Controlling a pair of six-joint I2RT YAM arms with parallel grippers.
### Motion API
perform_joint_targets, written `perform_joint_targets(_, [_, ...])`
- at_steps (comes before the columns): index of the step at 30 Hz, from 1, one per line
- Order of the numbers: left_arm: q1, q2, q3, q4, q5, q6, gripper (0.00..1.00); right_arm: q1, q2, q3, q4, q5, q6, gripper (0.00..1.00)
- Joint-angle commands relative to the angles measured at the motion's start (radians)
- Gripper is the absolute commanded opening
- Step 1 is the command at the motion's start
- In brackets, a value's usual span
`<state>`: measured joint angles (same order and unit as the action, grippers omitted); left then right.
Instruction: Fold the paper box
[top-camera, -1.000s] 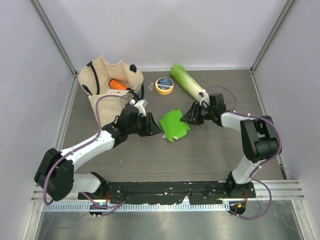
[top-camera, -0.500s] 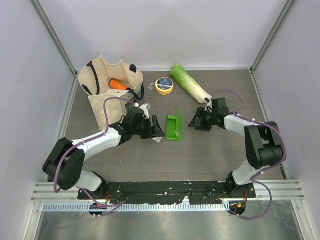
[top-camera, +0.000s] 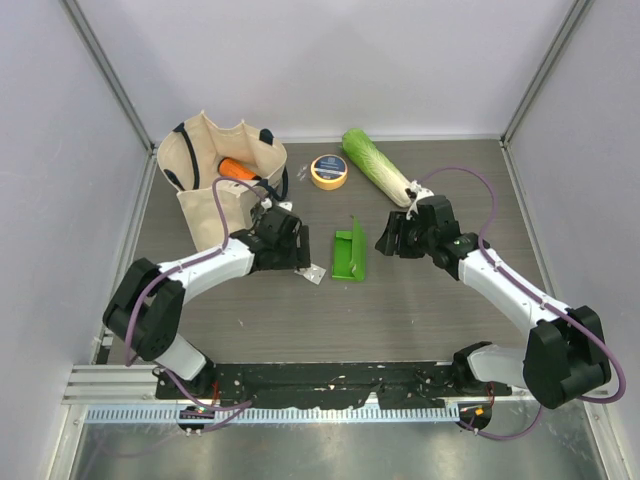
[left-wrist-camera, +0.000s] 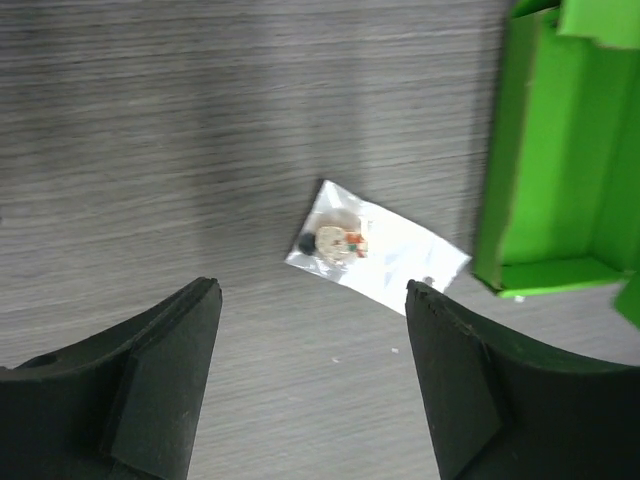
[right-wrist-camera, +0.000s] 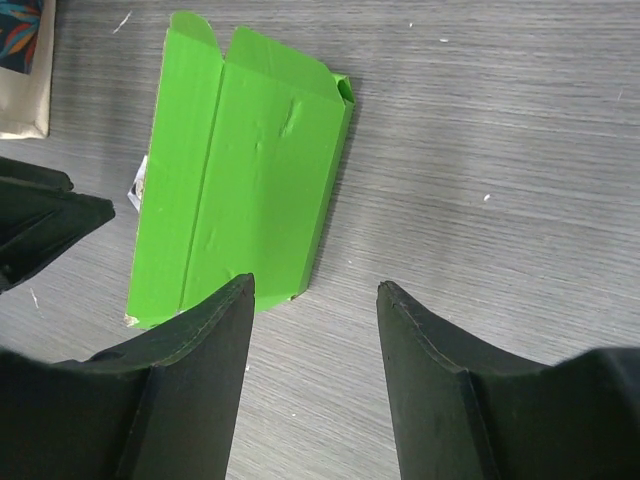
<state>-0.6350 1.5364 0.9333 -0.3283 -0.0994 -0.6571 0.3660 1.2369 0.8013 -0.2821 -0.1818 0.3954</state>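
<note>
Mid-table: the bright green paper box (top-camera: 350, 252) sits part-folded near the ctr of the grey wood-grain table (top-camera: 420, 310), btw the two arms and touching neither.

The left gripper (top-camera: 298, 257) is just left of the box, w/ its jaws spread wide and nothing in them. Its wrist view shows the left gripper (left-wrist-camera: 310, 292) hanging over the small plastic packet on the tabletop. The paper box (left-wrist-camera: 560, 150) is at upper right there, seen from its open side as a shallow trough w/ raised walls and a loose flap at the top.

A small clear plastic packet (top-camera: 314, 273) lies flat just beside the box's left edge. In the left wrist view the plastic packet (left-wrist-camera: 375, 250) has small dark and coloured bits inside, too blurred to ID.

The right gripper (top-camera: 390, 240) is near the box's right side, also released and holding nothing. From the right wrist, the right gripper (right-wrist-camera: 315, 288) frames the paper box (right-wrist-camera: 240, 170), whose outer face shows one long crease, w/ flaps at the far end.

At the back of the table, L to R: a cream tote bag (top-camera: 215, 195) w/ an orange item (top-camera: 237, 168) inside, a yellow tape roll (top-camera: 329, 171) and a long pale-green cabbage (top-camera: 375, 167), all well apart from the box.
</note>
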Motion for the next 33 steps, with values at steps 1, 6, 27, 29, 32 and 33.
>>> perform_joint_targets(1, [-0.018, 0.047, 0.041, -0.031, -0.105, 0.070, 0.77, 0.042, -0.027, -0.010, -0.008, 0.047, 0.010, 0.57])
perform_joint_targets(6, [-0.058, 0.134, 0.128, -0.060, -0.154, 0.062, 0.86, 0.093, -0.033, -0.025, -0.002, 0.059, 0.016, 0.57])
perform_joint_targets(27, [-0.100, 0.110, 0.108, -0.153, -0.194, 0.005, 0.14, 0.099, -0.102, -0.097, 0.041, 0.047, 0.003, 0.57])
perform_joint_targets(29, [-0.100, 0.076, 0.131, -0.170, -0.186, 0.007, 0.14, 0.099, -0.100, -0.099, 0.043, 0.050, 0.003, 0.57])
perform_joint_targets(32, [-0.097, 0.018, 0.174, -0.178, -0.137, 0.014, 0.15, 0.097, -0.105, -0.103, 0.041, 0.057, 0.005, 0.57])
perform_joint_targets(33, [-0.091, 0.007, 0.188, -0.160, -0.111, 0.011, 0.15, 0.099, -0.109, -0.105, 0.040, 0.062, 0.006, 0.57])
